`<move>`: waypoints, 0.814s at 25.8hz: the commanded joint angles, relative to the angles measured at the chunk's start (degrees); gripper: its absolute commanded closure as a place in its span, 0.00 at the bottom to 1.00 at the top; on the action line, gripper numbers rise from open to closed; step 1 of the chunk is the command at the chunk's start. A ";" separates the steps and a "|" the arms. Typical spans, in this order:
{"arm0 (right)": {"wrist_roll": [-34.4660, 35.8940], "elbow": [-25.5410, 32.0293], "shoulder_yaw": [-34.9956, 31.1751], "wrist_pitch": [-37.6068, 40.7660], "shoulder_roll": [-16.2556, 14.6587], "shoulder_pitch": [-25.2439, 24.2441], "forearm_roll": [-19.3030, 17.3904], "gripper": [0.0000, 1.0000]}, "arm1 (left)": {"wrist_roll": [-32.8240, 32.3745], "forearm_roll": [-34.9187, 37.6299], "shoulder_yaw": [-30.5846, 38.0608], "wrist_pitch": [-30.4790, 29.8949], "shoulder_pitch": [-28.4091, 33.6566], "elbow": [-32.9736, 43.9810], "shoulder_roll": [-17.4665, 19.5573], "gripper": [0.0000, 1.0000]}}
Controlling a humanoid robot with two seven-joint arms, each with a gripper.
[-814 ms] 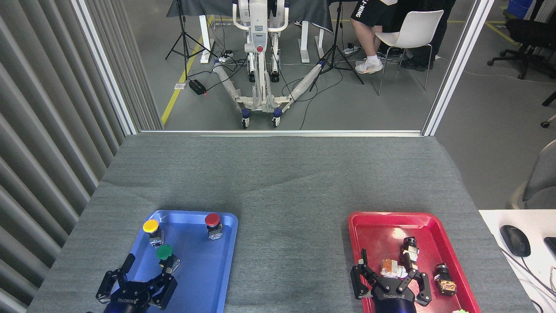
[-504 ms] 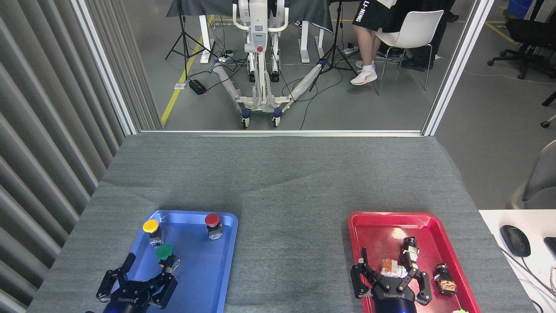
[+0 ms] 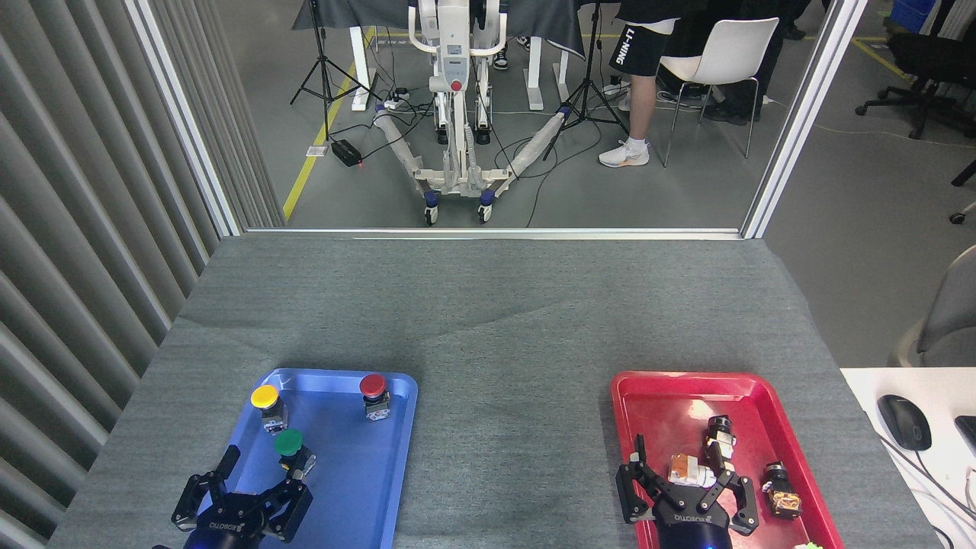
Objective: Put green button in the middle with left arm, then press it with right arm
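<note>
The green button (image 3: 290, 444) stands in the blue tray (image 3: 358, 473), near its left side, with its round green cap up. My left gripper (image 3: 258, 465) hangs open over the tray's near-left part; its right finger tip is close beside the button's body, nothing held. My right gripper (image 3: 684, 467) stands open over the near end of the red tray (image 3: 656, 389), a small orange-and-white part lying between its fingers, not held. The middle (image 3: 511, 435), plain dark grey cloth, lies between the two trays.
A yellow-capped button (image 3: 266, 402) and a red-capped button (image 3: 374, 392) stand at the blue tray's far end. Small parts (image 3: 713, 442) lie in the red tray. A white desk with a mouse (image 3: 903, 421) is at the right. A person's leg (image 3: 633, 114) shows beyond the table.
My left gripper has shifted slightly nearer and lower in the view. The green button stays in place. The person behind the table has moved a leg.
</note>
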State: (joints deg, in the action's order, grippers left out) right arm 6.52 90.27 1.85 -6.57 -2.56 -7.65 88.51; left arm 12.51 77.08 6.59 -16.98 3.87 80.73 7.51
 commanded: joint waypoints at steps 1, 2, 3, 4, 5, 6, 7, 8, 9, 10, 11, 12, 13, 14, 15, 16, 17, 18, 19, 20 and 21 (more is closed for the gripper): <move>-0.37 0.00 0.00 -0.02 -0.08 -0.09 0.00 0.00 | 0.15 0.00 0.00 0.02 -0.01 -0.13 0.04 0.01; -0.37 0.00 0.09 -0.02 0.01 -0.09 0.00 0.00 | 0.06 0.00 0.00 0.02 -0.01 -0.13 0.04 0.01; -0.37 0.00 0.09 -0.02 0.10 -0.09 0.00 0.00 | 0.06 0.00 0.00 0.02 -0.01 -0.13 0.04 0.01; -0.46 0.00 0.09 -0.11 0.10 -0.09 0.00 0.00 | 0.15 0.00 0.00 -0.07 -0.01 -0.13 0.04 0.01; -0.46 0.00 0.09 -0.11 0.10 -0.09 0.00 0.00 | 0.15 0.09 0.00 -0.16 0.08 -0.04 0.04 0.01; -0.46 0.00 0.00 -0.11 0.10 -0.09 0.00 0.00 | 0.32 0.09 0.00 -0.51 0.17 -0.04 0.13 0.01; -0.46 0.00 0.00 -0.11 0.01 -0.09 0.00 0.00 | 0.41 0.09 0.00 -1.04 0.17 -0.04 0.13 0.01; -0.46 0.00 0.00 -0.11 0.01 -0.09 0.00 0.00 | 0.41 0.09 0.00 -1.48 0.17 -0.04 0.13 0.01; -0.46 0.00 0.00 -0.11 0.01 -0.09 0.00 0.00 | 0.41 0.09 0.00 -1.65 0.17 -0.04 0.13 0.01; -0.46 0.00 0.00 -0.11 0.10 -0.09 0.00 0.00 | 0.41 0.09 0.00 -1.65 0.17 -0.04 0.13 0.01; -0.46 0.00 0.00 -0.11 0.10 -0.09 0.00 0.00 | 0.41 0.18 0.00 -1.65 0.17 -0.04 0.13 0.01; -0.46 0.00 0.00 -0.02 0.10 -0.09 0.00 0.00 | 0.41 0.18 0.00 -1.65 0.17 -0.04 0.13 0.01; -0.46 0.00 0.00 -0.11 0.10 -0.09 0.00 0.00 | 0.41 0.18 0.00 -1.65 0.17 -0.04 0.13 0.01; -0.46 0.00 0.09 -0.11 0.10 -0.09 0.00 0.00 | 0.41 0.18 0.00 -1.65 0.17 -0.13 0.13 0.01; -0.46 0.00 0.00 -0.02 0.10 -0.09 0.00 0.00 | 0.41 0.35 0.00 -1.65 0.17 -0.13 0.22 0.01; -0.46 0.00 0.09 -0.02 0.10 -0.09 0.00 0.00 | 0.41 0.36 0.00 -1.65 0.26 -0.13 0.22 0.01; -0.46 0.00 0.09 -0.11 0.10 -0.09 0.00 0.00 | 0.41 0.44 0.00 -1.57 0.26 -0.13 0.22 0.01; -0.46 0.00 0.09 -0.02 0.10 -0.09 0.00 0.00 | 0.41 0.44 0.00 -1.57 0.26 -0.31 0.31 0.01; -0.46 -0.09 0.00 -0.02 0.01 -0.09 0.00 0.00 | 0.41 0.44 0.00 -1.57 0.26 -0.48 0.31 0.01; -0.46 -0.35 0.00 -0.02 -0.08 0.00 0.00 0.00 | 0.41 0.44 0.00 -1.57 0.17 -0.48 0.31 0.01; -0.46 -0.70 0.00 -0.02 -0.17 0.18 0.00 0.00 | 0.41 0.44 0.00 -1.57 0.17 -0.57 0.31 0.01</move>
State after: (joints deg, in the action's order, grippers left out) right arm 6.06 90.07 1.90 -6.68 -2.49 -7.72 88.51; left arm 12.92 77.48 6.59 -18.62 4.08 80.38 7.79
